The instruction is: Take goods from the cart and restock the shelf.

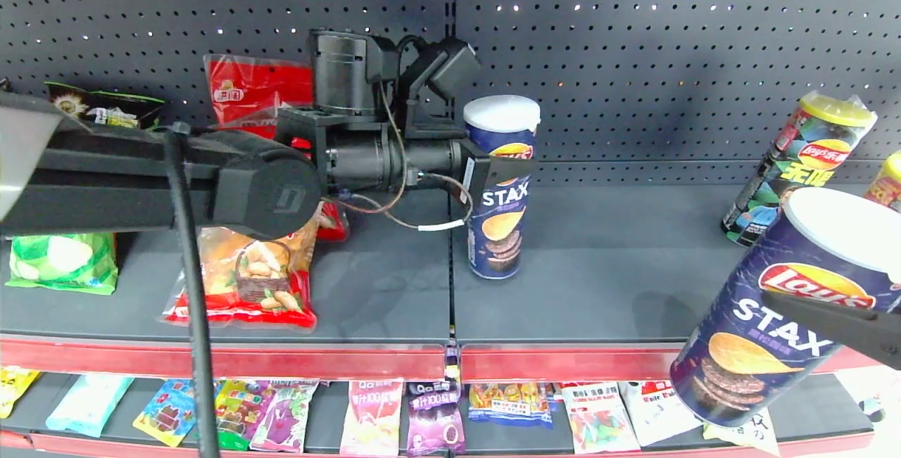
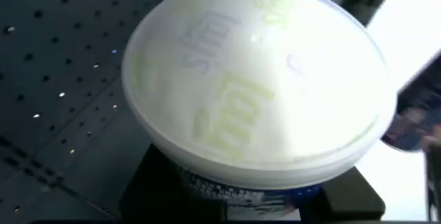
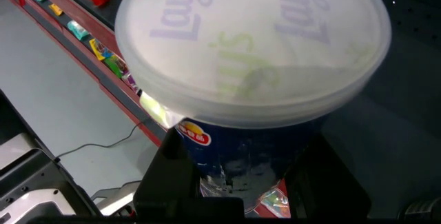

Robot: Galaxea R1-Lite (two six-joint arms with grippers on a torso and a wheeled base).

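At the centre of the head view the left gripper [image 1: 496,171] clasps a blue chip can [image 1: 501,236] standing upright on the shelf [image 1: 605,268], while at lower right the right gripper [image 1: 841,323] grips a second blue chip can [image 1: 760,324], tilted, before the shelf's red edge.

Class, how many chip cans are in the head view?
4. Blue can upright mid-shelf in left gripper; second blue can tilted in right gripper; yellow-lidded can leaning at back right; edge can cut off at far right. More may be hidden.
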